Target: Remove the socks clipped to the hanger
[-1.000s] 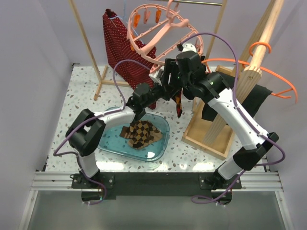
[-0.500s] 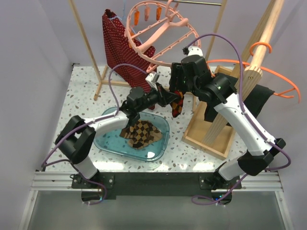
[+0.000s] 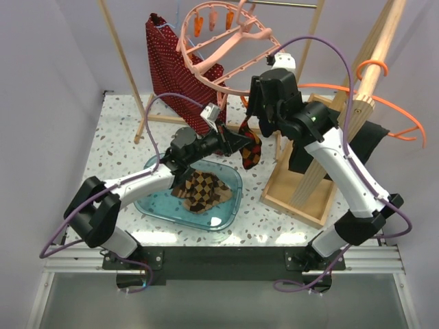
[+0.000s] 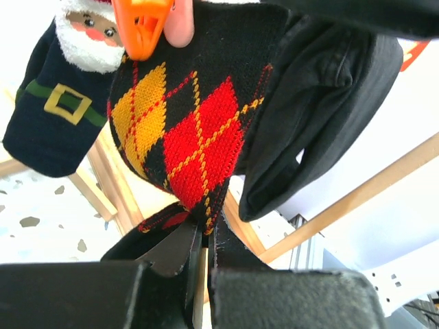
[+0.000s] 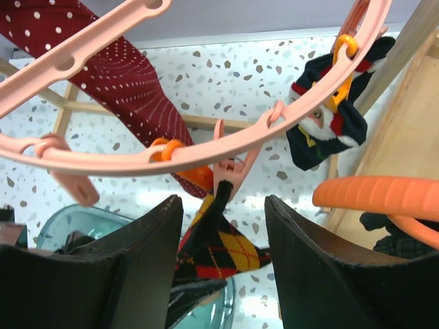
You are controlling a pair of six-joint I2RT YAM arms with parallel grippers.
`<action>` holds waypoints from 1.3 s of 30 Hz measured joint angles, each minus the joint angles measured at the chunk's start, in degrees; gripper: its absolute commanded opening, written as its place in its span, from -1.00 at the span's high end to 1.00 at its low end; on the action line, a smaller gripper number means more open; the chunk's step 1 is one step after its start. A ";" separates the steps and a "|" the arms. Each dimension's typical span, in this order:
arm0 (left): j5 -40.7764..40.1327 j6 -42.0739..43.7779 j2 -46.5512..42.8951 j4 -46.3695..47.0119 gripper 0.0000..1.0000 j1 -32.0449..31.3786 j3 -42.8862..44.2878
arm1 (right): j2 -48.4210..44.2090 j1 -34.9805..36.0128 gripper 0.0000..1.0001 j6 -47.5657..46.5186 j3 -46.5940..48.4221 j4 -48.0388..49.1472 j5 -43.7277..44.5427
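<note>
The salmon-pink round hanger hangs at the back, and its ring crosses the right wrist view. A black sock with red and yellow diamonds hangs from a pink peg on the ring. My left gripper is shut on this sock's side edge. My right gripper is open just under the ring, one finger on each side of the peg and the sock top. A navy Santa sock hangs clipped beside it. Brown checkered socks lie in the tray.
A clear blue tray sits in front of the left arm. A red dotted garment hangs at the back left. A thin orange hanger, a black cloth and a wooden rack base stand to the right.
My left gripper has moved toward me and up, still holding the diamond sock's edge. My right gripper has risen closer to the ring, and its jaws have narrowed around the peg.
</note>
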 measured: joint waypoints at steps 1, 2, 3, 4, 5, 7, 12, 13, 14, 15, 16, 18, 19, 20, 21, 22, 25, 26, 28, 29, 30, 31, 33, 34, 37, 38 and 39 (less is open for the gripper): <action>0.07 -0.07 -0.33 -0.11 1.00 0.00 -0.33 | 0.33 -0.11 -0.12 0.22 0.20 0.59 0.02; 0.13 -0.26 -0.55 -0.15 1.00 0.00 -0.66 | 0.55 -0.15 -0.12 0.44 0.22 0.98 0.11; 0.24 -0.39 -0.70 -0.20 1.00 0.00 -0.92 | 0.76 -0.15 -0.12 0.70 0.24 1.16 0.17; 0.33 -0.48 -0.83 -0.42 1.00 0.00 -1.22 | 1.09 -0.15 -0.13 1.01 0.26 1.29 0.31; 0.50 -0.52 -0.94 -0.57 1.00 0.00 -1.51 | 1.49 -0.24 -0.13 1.33 0.42 1.31 0.55; 0.83 -0.68 -1.14 -0.76 1.00 0.00 -1.97 | 2.62 -0.24 -0.13 2.08 1.25 1.18 1.33; 1.57 -1.75 -1.77 -0.83 1.00 -0.35 -2.12 | 4.57 -0.37 -0.07 3.48 2.12 1.05 2.80; 1.57 -1.86 -2.01 -0.83 1.00 -0.44 -2.12 | 4.70 -0.37 -0.04 3.80 2.12 1.01 3.08; 1.57 -1.95 -2.34 -0.81 1.00 -0.68 -2.12 | 4.76 -0.39 -0.02 4.04 2.12 0.96 3.26; 1.57 -1.99 -2.67 -0.79 1.00 -0.98 -2.12 | 4.76 -0.39 0.01 4.24 2.12 0.94 3.39; 1.57 -1.99 -2.99 -0.79 1.00 -1.31 -2.12 | 4.76 -0.39 0.02 4.42 2.12 0.96 3.50; 1.57 -2.01 -3.50 -0.74 1.00 -2.05 -2.12 | 4.76 -0.39 0.03 4.70 2.10 1.01 3.61; 1.57 -2.01 -3.67 -0.74 1.00 -2.36 -2.12 | 4.76 -0.39 0.04 4.81 1.99 1.03 3.63; 1.57 -2.03 -3.74 -0.72 1.00 -2.58 -2.12 | 4.76 -0.39 0.04 4.90 1.86 1.05 3.67; 1.57 -2.05 -3.76 -0.72 1.00 -2.84 -2.12 | 4.76 -0.39 0.05 4.92 1.84 1.05 3.67; 1.55 -2.05 -3.76 -0.72 1.00 -3.06 -2.12 | 4.76 -0.39 0.05 4.94 1.79 1.05 3.67; 1.55 -2.21 -3.76 -0.72 1.00 -3.54 -2.12 | 4.76 -0.39 0.05 4.92 1.64 1.25 3.58; 1.55 -2.49 -3.76 -0.72 1.00 -3.74 -2.12 | 4.74 -0.39 0.05 4.90 1.42 1.49 3.56; 1.55 -3.04 -3.76 -0.63 1.00 -4.13 -2.12 | 4.63 -0.39 0.06 4.85 0.44 2.43 3.54; 1.57 -3.17 -3.76 -0.55 1.00 -4.31 -2.12 | 4.55 -0.39 0.07 4.79 -0.28 2.97 3.54; 1.57 -3.28 -3.76 -0.50 1.00 -4.50 -2.12 | 4.50 -0.39 0.08 4.70 -0.85 3.39 3.54; 1.55 -3.43 -3.76 -0.44 1.00 -4.72 -2.12 | 4.35 -0.39 0.09 4.42 -1.90 4.39 3.50; 1.55 -3.48 -3.72 -0.39 1.00 -4.98 -2.12 | 4.09 -0.39 0.10 4.15 -3.39 5.62 3.45; 1.57 -3.50 -3.69 -0.39 1.00 -5.09 -2.12 | 4.02 -0.39 0.11 3.87 -3.93 6.16 3.45; 1.55 -3.50 -3.61 -0.37 1.00 -5.29 -2.12 | 4.00 -0.39 0.14 3.15 -4.55 7.08 3.48; 1.55 -3.50 -3.56 -0.35 1.00 -5.31 -2.12 | 3.98 -0.39 0.15 2.75 -4.57 7.34 3.48; 1.53 -3.50 -3.50 -0.35 1.00 -5.33 -2.12 | 3.98 -0.39 0.15 2.60 -4.57 7.50 3.48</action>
